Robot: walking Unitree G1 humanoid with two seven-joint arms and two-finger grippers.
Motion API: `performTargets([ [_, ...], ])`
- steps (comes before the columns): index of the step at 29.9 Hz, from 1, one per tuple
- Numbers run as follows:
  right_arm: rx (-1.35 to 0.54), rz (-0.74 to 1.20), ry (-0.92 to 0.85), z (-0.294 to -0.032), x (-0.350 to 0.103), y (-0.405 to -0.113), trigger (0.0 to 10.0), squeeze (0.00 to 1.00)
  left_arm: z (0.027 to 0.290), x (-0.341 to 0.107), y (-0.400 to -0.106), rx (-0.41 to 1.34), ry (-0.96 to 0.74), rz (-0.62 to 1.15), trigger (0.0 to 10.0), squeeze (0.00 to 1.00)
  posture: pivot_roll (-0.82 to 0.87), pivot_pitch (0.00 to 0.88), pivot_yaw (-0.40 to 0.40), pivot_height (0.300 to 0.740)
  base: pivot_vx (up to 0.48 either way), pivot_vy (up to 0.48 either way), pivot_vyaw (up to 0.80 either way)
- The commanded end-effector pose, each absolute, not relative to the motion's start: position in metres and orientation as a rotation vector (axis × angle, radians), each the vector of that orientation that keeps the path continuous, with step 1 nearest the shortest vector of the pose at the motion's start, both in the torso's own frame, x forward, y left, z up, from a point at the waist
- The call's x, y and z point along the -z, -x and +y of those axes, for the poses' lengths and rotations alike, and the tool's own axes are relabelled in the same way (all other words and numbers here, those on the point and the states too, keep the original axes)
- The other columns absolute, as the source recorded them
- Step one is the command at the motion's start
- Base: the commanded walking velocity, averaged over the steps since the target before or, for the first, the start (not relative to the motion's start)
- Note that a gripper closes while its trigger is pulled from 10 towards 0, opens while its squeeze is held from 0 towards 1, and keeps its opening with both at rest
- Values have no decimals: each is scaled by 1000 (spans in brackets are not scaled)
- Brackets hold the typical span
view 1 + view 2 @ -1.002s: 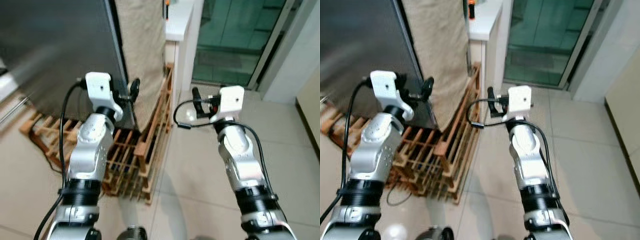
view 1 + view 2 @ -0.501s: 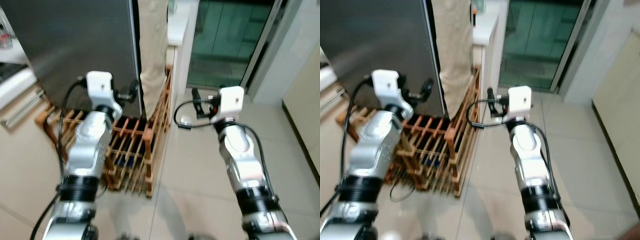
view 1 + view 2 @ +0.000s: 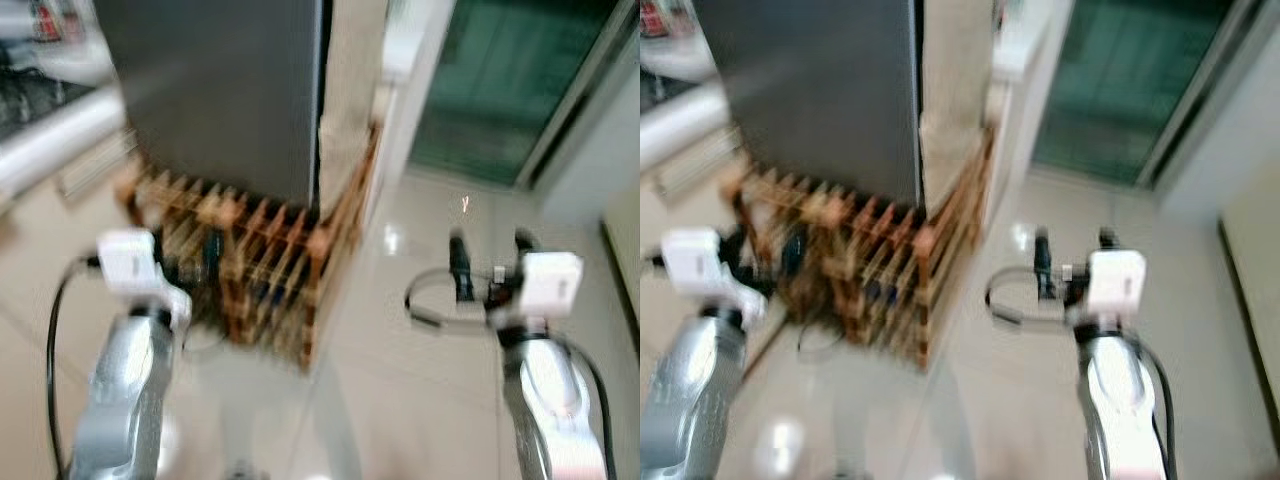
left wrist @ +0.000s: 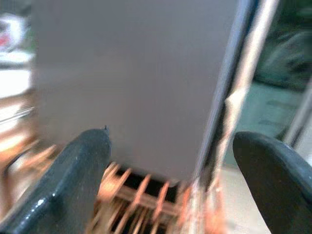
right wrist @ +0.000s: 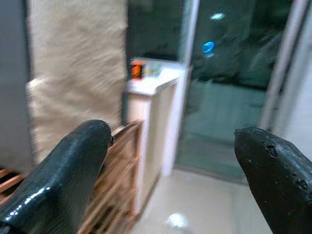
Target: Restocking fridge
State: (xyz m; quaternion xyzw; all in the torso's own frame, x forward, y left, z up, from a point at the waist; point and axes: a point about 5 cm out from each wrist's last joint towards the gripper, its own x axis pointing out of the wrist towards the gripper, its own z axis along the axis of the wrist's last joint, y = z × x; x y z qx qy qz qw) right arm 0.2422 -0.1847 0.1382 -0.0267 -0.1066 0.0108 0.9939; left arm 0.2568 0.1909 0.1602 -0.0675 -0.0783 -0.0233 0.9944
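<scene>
The picture is blurred by motion. A tall dark grey fridge [image 3: 220, 90] stands ahead on the left, and its flat side fills much of the left wrist view [image 4: 131, 87]. My left gripper [image 3: 790, 255] is held low in front of the wooden rack at the fridge's foot, its fingers [image 4: 73, 180] spread wide apart and empty. My right gripper [image 3: 490, 262] hangs over the bare tiled floor to the right, open, nothing between its fingers [image 5: 68, 175].
A wooden slatted rack [image 3: 250, 270] lies at the fridge's base. Beige cloth [image 3: 350, 90] hangs beside the fridge, then a white cabinet [image 5: 156, 112] with an orange object [image 5: 136, 69] on top. A glass door [image 3: 500, 80] is at the right, a counter [image 3: 50, 140] at the left.
The whole view has shifted and blurred, so the camera is moving. Fridge and rack now sit more toward the middle, and both arms show lower in the picture.
</scene>
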Motion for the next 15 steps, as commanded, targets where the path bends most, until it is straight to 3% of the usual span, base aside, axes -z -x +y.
performTargets([
  [1, -9, -212, 64, -189, -142, -242, 10000, 0, 184, -161, -258, 75, 146, -146, 10000, 0, -166, 11, -10, 740, 480, 0, 0],
  [6, -3, -206, 70, -187, -144, -252, 10000, 0, 170, -169, -263, 158, 91, -169, 10000, 0, -167, 9, -5, 740, 480, 0, 0],
  [15, -23, -187, 83, -183, -142, -255, 10000, 0, 168, -172, -264, 172, 96, -161, 10000, 0, -165, 9, -4, 740, 480, 0, 0],
])
